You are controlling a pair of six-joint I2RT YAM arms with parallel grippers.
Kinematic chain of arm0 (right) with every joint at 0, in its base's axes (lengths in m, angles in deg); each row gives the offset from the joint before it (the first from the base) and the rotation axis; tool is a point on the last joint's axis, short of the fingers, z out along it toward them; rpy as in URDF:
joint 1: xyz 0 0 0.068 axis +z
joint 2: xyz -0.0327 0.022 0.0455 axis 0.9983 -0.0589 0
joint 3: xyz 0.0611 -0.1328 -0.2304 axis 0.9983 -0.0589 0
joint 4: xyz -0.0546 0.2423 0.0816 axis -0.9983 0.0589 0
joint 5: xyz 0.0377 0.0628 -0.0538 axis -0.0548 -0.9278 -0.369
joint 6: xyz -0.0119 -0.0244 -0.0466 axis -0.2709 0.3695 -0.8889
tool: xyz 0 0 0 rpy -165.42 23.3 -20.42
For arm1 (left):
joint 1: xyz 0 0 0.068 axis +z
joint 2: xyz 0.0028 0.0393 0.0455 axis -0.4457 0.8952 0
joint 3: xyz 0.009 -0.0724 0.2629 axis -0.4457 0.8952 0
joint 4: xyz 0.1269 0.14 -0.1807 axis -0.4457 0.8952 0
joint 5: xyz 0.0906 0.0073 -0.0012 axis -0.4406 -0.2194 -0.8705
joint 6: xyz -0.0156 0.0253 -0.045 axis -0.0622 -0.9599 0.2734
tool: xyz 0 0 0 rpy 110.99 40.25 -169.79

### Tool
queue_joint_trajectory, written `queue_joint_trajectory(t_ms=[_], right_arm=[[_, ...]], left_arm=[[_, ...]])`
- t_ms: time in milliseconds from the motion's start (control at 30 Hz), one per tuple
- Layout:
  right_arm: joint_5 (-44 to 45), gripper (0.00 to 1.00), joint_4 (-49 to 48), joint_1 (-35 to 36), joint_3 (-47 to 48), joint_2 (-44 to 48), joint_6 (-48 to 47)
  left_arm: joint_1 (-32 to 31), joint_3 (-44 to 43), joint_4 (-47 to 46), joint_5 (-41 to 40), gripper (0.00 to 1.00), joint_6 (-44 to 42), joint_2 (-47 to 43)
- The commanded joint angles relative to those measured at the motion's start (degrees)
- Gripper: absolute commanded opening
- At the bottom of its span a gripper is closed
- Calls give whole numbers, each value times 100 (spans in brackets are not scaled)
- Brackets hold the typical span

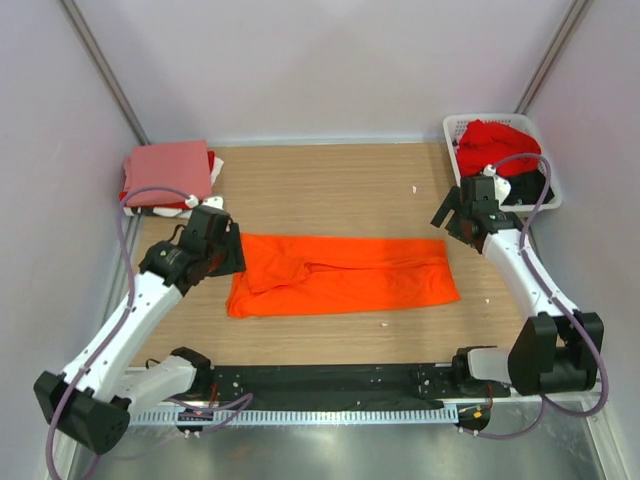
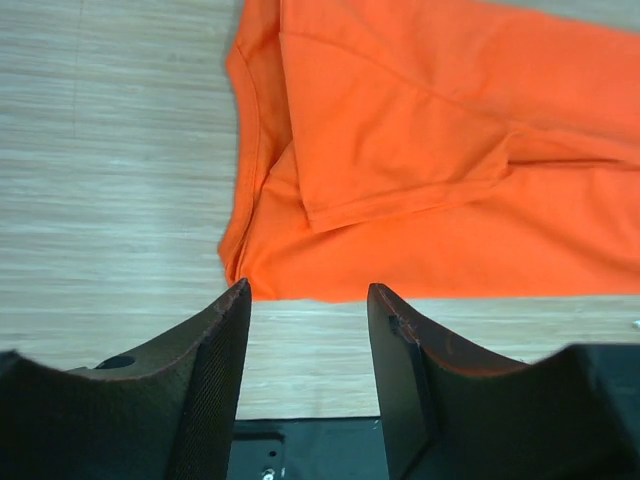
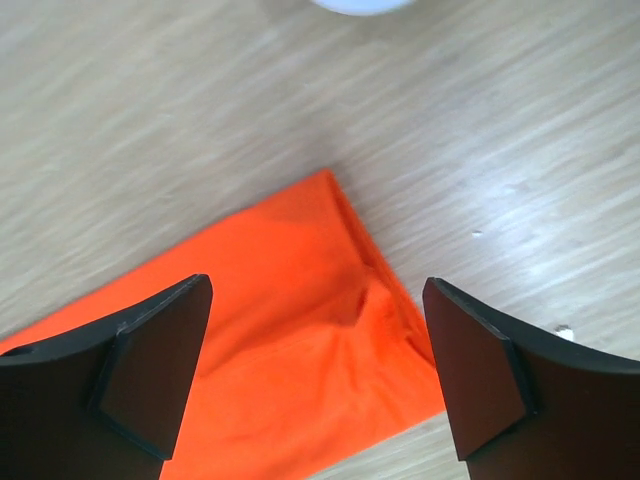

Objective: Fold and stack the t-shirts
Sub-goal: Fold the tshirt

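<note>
One orange shirt [image 1: 345,275] lies folded lengthwise on the table [image 1: 330,190] between two grippers; left gripper [image 2: 305,292] hangs at its collar end, jaws narrowly parted, empty; right gripper [image 3: 315,290] hovers over its hem corner, jaws wide, empty; one folded pink shirt [image 1: 168,172] lies beyond the left gripper; one basket [image 1: 545,200] behind the right holds one red shirt [image 1: 495,145]

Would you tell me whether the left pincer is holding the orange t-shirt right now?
No, the left pincer is open, and the orange t-shirt lies flat and ungripped just ahead of it.
</note>
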Motion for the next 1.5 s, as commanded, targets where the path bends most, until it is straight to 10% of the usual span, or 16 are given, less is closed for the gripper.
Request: queue_joint_trajectory(t_ms=[0,200,500,733,967,1167,1467], right_arm=[[-766,92,-504,60,41,300,17],[-2367,68,-1348,411,-171,-463,-255],[-1922,63,-1341,657,-118,-2186,-186],[-1790,64,-1324,1368,-776,-1847,148],[-2185,64,-1918,3475,-2209,-730,1693],[-2582,71,-1442,4577,-1772,-55,1881],[-1167,91,197,4560,22,300,1089]], left_arm=[[-17,436,-519,-136,52,461,-320],[-157,1227,-1862,366,49,1014,56],[-333,1537,-2981,349,43,1217,1761],[-316,782,-3140,94,42,902,3360],[-192,-1861,-2516,137,42,524,5528],[-245,-5832,-1225,1016,42,-64,7621],[-298,-7429,-512,1140,56,-602,6941]])
